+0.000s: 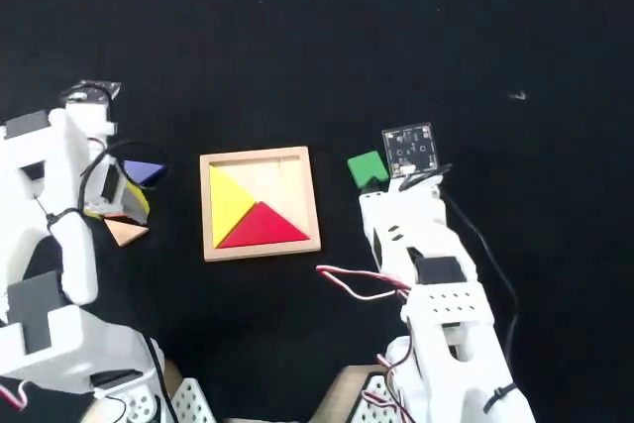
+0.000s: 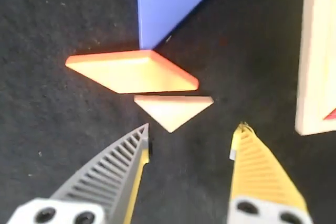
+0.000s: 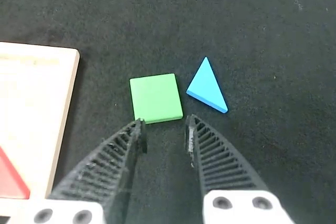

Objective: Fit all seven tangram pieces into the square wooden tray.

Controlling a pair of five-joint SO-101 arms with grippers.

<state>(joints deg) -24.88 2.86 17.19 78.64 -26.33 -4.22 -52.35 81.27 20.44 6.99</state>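
Right wrist view: the right gripper [image 3: 163, 127] hangs spread apart just short of the green square [image 3: 156, 98], with the light-blue triangle [image 3: 206, 87] near it. Best to advance until the fingers straddle 2 parallel edges, then close squarely. The left gripper [image 2: 193, 129], also released, faces the small pale triangle [image 2: 172, 109]. The wooden tray [image 1: 260, 158] holds 2 of 7 pieces.

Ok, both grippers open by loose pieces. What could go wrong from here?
1. The pale triangle lies almost against the orange parallelogram; the left gripper closing there may drag both.
2. The light blue triangle sits close beside the green square; a right gripper finger could knock it.
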